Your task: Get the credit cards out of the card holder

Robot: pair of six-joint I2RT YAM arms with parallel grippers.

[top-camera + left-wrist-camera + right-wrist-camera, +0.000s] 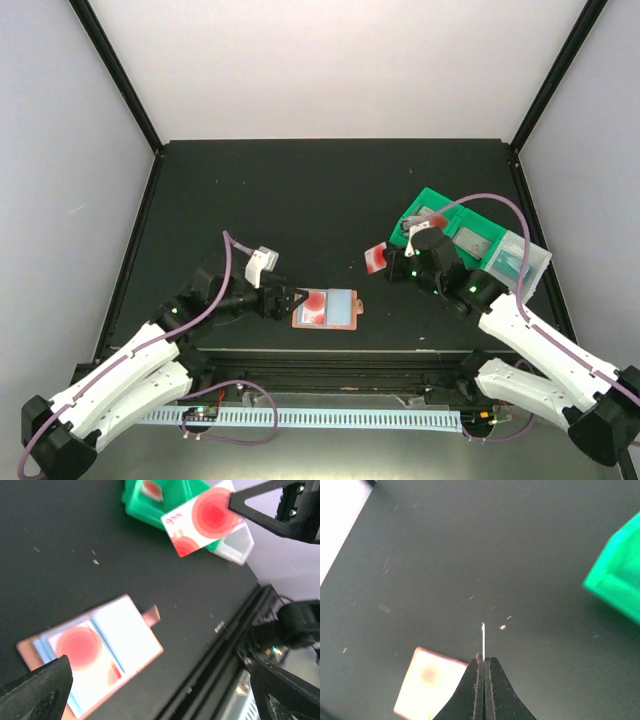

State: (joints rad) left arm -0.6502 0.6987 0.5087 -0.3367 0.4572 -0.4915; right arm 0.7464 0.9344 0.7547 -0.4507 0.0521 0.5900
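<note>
**One card lifted clear, another in the open holder**

The right end effector (388, 262), its fingers pressed together, pinches a red-and-white credit card (377, 258) above the black counter (300, 190). The card hangs between the card holder (326, 309) and the green bins (440, 215). The holder lies open and flat near the counter's front edge, with its light blue lining facing up. The left end effector (290, 298) is spread wide just beside the holder's left end and grips nothing.

The left wrist camera shows what the overhead view leaves soft. A second credit card (80, 652) with a large red disc sits in one panel of the holder, and the other panel shows pale lining. A small brown tab (152, 615) juts from one short edge. This view also catches the lifted card face-on, red circles on white, held at one edge in front of a green bin and the clear bin (235, 545).

The right wrist camera sees that same card only edge-on, as a thin pale line rising from the closed fingertips (474, 685). Below it the holder is a blurred pale patch, and a green bin corner shows at the right. In the overhead view the right arm and its purple cable cover part of the bins.
</note>
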